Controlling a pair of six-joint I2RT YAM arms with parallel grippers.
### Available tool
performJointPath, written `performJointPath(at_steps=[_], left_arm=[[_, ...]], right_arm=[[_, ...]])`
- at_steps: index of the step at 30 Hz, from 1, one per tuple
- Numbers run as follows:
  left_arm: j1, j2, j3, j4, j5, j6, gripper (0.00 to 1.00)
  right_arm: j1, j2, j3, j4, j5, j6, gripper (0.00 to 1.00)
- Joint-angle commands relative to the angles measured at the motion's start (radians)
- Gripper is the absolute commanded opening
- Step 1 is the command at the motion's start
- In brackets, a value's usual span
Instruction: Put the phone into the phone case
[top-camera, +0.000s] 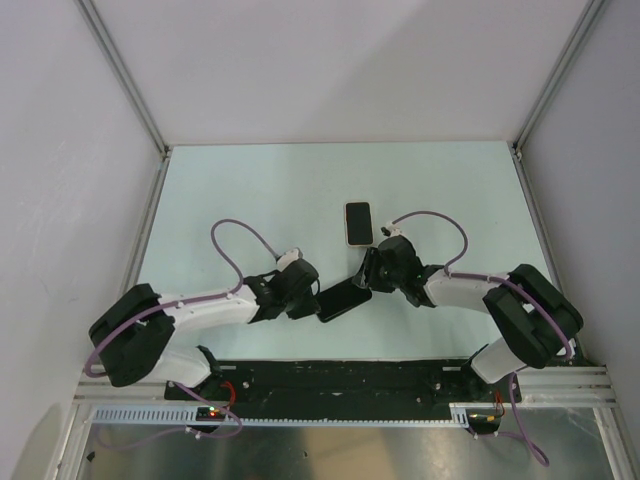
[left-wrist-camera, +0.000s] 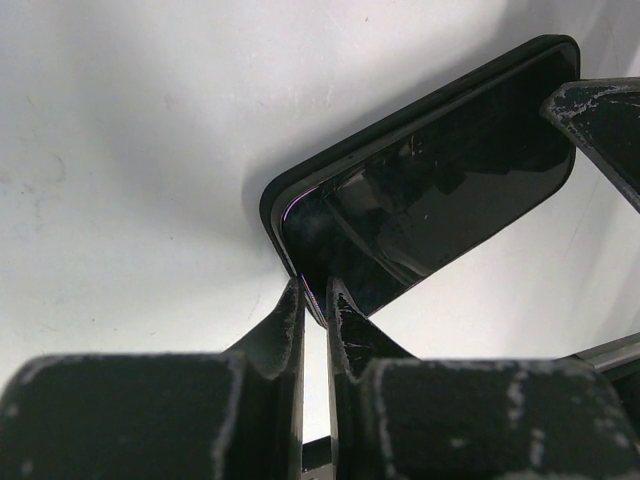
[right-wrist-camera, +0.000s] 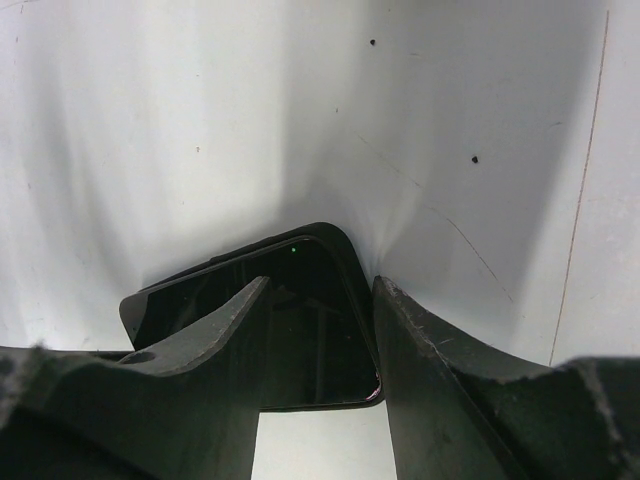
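A black phone case (top-camera: 345, 298) lies slanted on the table between my two arms, and the phone (left-wrist-camera: 450, 190) shows as a glossy dark screen inside its matte rim (left-wrist-camera: 300, 180). My left gripper (left-wrist-camera: 315, 290) (top-camera: 318, 297) is shut on the near corner of the case and phone. At the opposite end my right gripper (right-wrist-camera: 320, 282) (top-camera: 366, 275) stands open. One of its fingers (right-wrist-camera: 215, 325) lies over the screen (right-wrist-camera: 310, 330), while the other (right-wrist-camera: 420, 350) rests against the outside of the case's edge.
A second phone-shaped object (top-camera: 357, 222) with a pale pink rim and dark face lies flat just beyond the grippers. White walls enclose the pale table (top-camera: 250, 190) on three sides. The black base rail (top-camera: 340, 380) runs along the near edge.
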Motion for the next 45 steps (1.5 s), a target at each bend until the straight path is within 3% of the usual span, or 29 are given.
performJointPath(at_steps=[1,16,26,30,38,45], left_arm=[[-0.038,0.081,-0.006,0.151,0.035,-0.027,0.0],[-0.072,0.139,-0.097,0.184,0.022,-0.082,0.0],[-0.087,0.157,-0.086,0.166,0.001,-0.057,0.0],[-0.087,0.109,-0.045,0.132,-0.01,-0.025,0.0],[-0.087,0.018,0.073,0.036,-0.037,0.045,0.13],[-0.064,-0.04,0.139,-0.034,-0.058,0.1,0.26]], right_arm=[[0.054,0.055,-0.012,-0.058,-0.064,0.019,0.49],[0.081,0.037,-0.012,-0.079,-0.037,0.017,0.49],[0.105,-0.005,-0.011,-0.137,0.028,-0.012,0.49],[0.092,-0.034,-0.008,-0.15,0.029,-0.029,0.54],[0.047,-0.093,0.056,-0.248,0.067,-0.076,0.7],[0.026,-0.154,0.051,-0.312,0.083,-0.064,0.74]])
